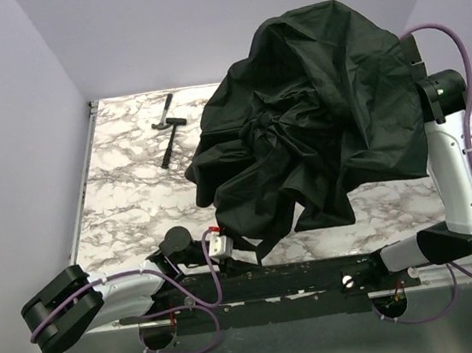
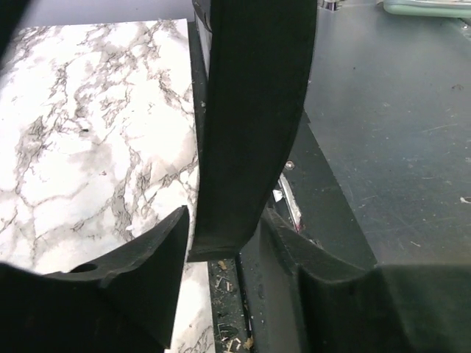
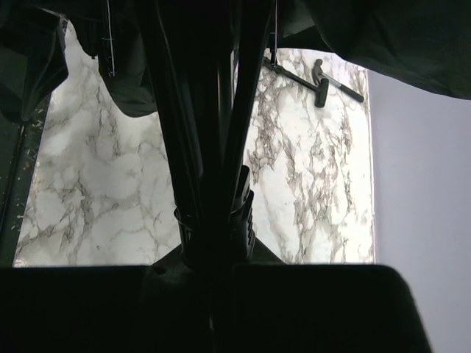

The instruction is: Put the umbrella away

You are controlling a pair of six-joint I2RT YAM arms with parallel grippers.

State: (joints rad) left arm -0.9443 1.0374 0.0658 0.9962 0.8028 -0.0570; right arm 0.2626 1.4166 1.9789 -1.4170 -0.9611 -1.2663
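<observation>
a: black fabric, item one. location?
b: umbrella (image 1: 315, 115). the canopy is half collapsed and crumpled, held up above the right half of the table (image 1: 134, 189) rather than lying on it. loose folds hang toward the near edge.

a: held by?
b: right gripper (image 3: 213, 261). in the right wrist view the shaft and thin ribs rise straight out of it, and the ring-shaped runner sits just above the fingers. the fingers are in deep shadow but look pressed together around the base of the shaft. from above, the canopy hides this gripper, and only the white right arm (image 1: 453, 158) shows beside the fabric.

a: item two, the other gripper?
b: left gripper (image 2: 224, 220), low at the near edge of the table, under the canopy's lower folds. jaws spread. a broad black strip of the umbrella's fabric hangs down between the two fingers and ends about level with their tips. i cannot tell whether either finger touches it.

a: other items?
b: hammer (image 1: 168, 129), black handle, lying flat on the far left part of the table, well apart from the umbrella and both grippers.

a: surface?
b: white marble pattern with grey veins. pale lilac walls (image 1: 6, 127) around it.
</observation>
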